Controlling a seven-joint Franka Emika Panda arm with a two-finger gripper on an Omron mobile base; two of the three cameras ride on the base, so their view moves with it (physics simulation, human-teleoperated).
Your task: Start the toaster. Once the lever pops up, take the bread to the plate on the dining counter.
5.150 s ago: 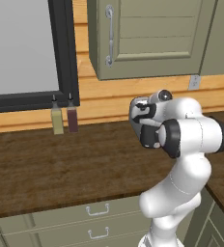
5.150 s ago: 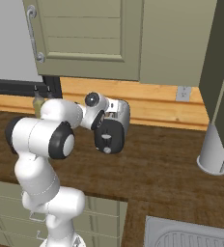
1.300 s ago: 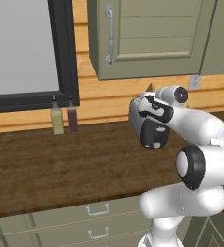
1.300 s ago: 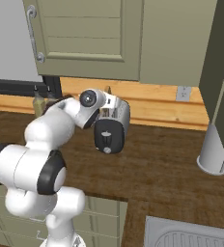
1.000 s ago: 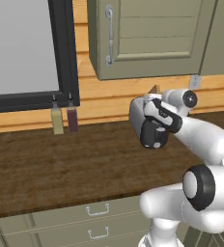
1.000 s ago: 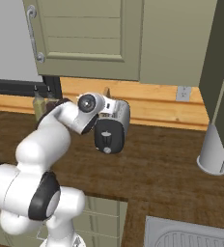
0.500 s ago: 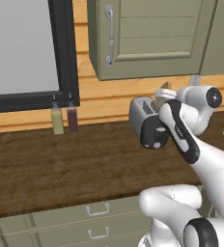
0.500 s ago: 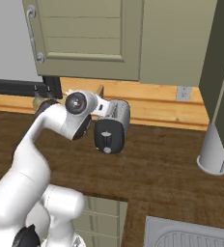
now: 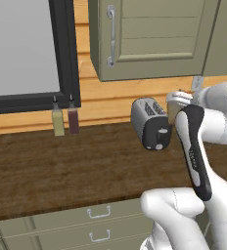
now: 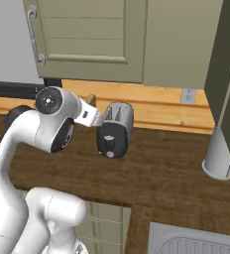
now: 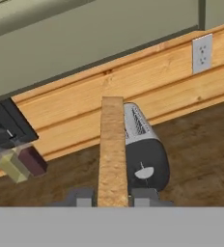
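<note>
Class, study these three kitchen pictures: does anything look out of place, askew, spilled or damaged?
Nothing spilled or damaged. The one oddity: the bread is out of the toaster, pinched edge-on in the gripper and held in mid-air.

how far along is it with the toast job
Not done yet: the bread is out of the toaster, clamped edge-on between the gripper fingers, seen in the hand view with the toaster behind it. In hand: lifting it clear. Left: carrying it to the plate on the dining counter.
</note>
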